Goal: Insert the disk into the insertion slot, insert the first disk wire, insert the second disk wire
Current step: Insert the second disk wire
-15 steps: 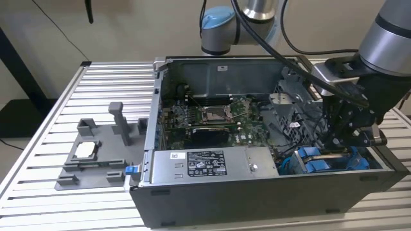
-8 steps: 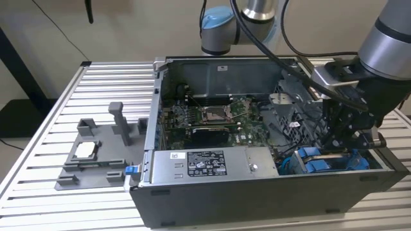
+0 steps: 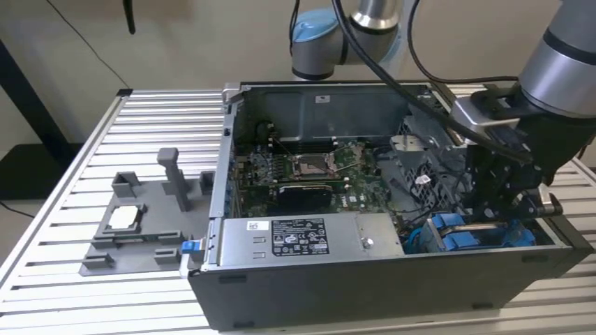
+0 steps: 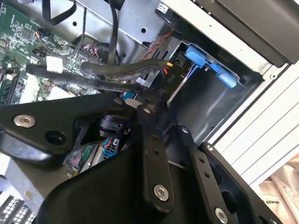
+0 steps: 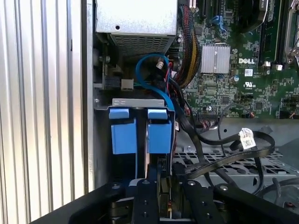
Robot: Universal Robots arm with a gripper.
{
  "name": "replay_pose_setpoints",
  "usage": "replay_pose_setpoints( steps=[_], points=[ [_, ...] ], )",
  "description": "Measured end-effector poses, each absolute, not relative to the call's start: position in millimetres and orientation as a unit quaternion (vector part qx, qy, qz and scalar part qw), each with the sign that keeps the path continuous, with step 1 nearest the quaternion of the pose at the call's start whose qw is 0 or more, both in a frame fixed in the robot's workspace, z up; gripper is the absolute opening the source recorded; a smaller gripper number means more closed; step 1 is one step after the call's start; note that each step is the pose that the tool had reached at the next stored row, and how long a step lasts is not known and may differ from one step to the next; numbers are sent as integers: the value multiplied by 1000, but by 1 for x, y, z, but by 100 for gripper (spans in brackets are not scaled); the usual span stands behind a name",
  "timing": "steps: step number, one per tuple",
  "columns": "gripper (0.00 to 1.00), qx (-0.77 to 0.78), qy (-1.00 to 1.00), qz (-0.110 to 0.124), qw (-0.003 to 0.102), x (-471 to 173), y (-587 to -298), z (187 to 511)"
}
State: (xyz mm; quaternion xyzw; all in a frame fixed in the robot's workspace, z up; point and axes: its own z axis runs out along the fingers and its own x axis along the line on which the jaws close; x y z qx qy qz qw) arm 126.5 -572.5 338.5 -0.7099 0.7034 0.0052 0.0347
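Inside insertion slot (image 5: 140, 128): blue-framed disk (image 5: 160, 135), hand (image 5: 161, 186) close.

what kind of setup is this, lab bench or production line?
Most likely a lab test bench for PC assembly. An open computer case sits on a slatted aluminium table, with a grey fixture tray beside it on the exterior view's left. The arm's end effector reaches into the case near the blue drive-bay fittings.
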Motion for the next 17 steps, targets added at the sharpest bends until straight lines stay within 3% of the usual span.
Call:
replay_pose_setpoints(
  steps=[17],
  points=[
    [30,-709,704,6,34,126,-573,380]
  ],
)
